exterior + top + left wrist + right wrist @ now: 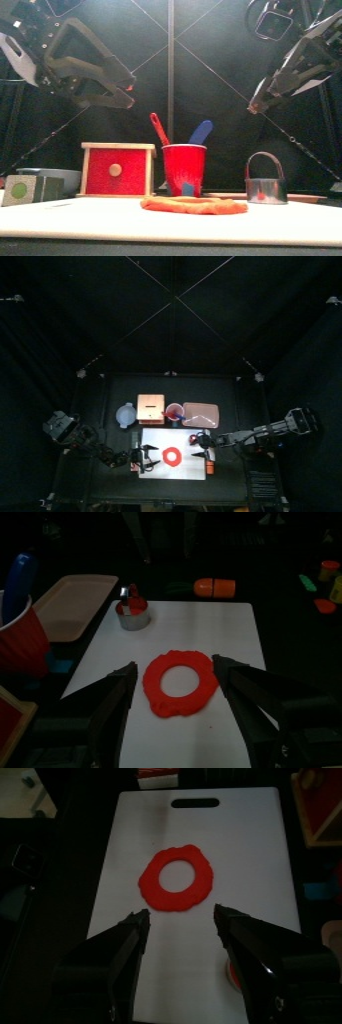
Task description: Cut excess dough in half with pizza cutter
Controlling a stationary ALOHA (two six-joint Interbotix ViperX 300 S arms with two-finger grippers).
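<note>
Centrally on the white rectangular cutting board (pixel 175 477) lies the flat orange-red ring of dough (pixel 178 879), well clear of the board's edges; in the top view it sits between the two arms.

Both arms hang above the table, the left gripper (pixel 187 692) coming in from one short end of the board and the right gripper (pixel 179 936) from the opposite end. Each has its jaws spread wide and holds nothing. Through the left wrist camera the dough ring shows squarely in the gap between the two black jaws, below them and apart from them. Through the right wrist camera the ring lies just ahead of the jaw tips, on the line of the gap, with bare white board between it and the jaws. From the front the dough lies low on the board, with both grippers high above it.

Near a corner of the board stands a small grey metal cup (pixel 134 616) with something red in it. Behind the board, in the front view, are a red plastic cup (pixel 185 168) holding a red and a blue utensil handle, a red-and-wood square box (pixel 116 169) and a metal tin with a bail handle (pixel 266 181).
</note>
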